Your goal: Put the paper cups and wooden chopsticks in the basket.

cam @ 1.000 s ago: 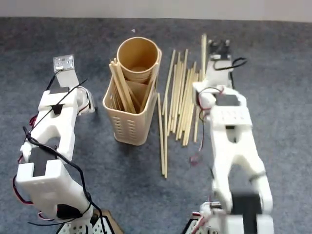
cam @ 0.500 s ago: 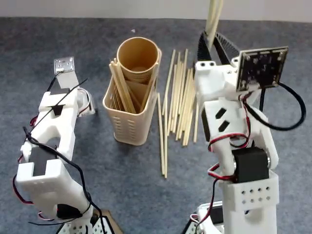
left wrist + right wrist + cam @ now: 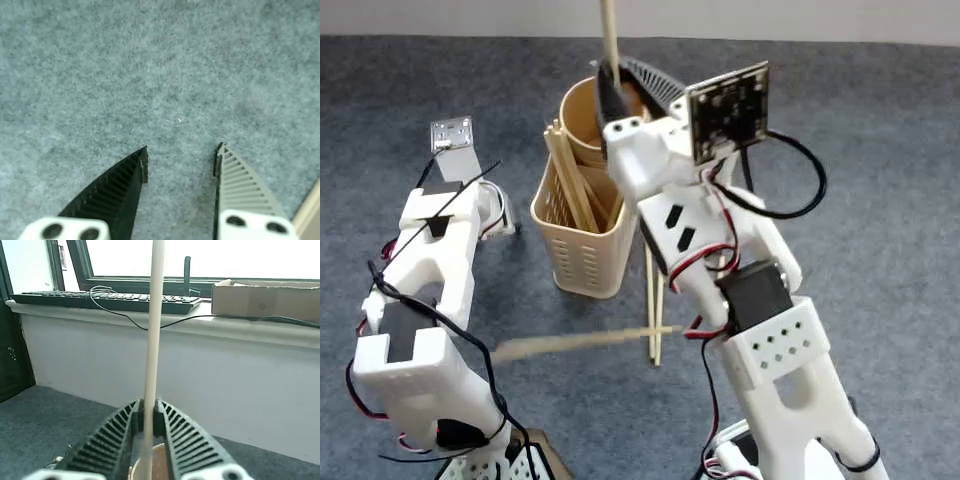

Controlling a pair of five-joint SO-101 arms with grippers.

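One chopstick (image 3: pixel 155 315) clamped upright in right gripper (image 3: pixel 148 405) fingers; left gripper (image 3: pixel 182 148) fingers apart — above carpet (image 3: pixel 150 60).

Cream slotted basket (image 3: pixel 582 255), tan cup (image 3: pixel 580 118), pale wood chopstick (image 3: pixel 154 315) — grey carpet (image 3: pixel 150 60) w/ flecks

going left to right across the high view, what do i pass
left arm → basket → right arm
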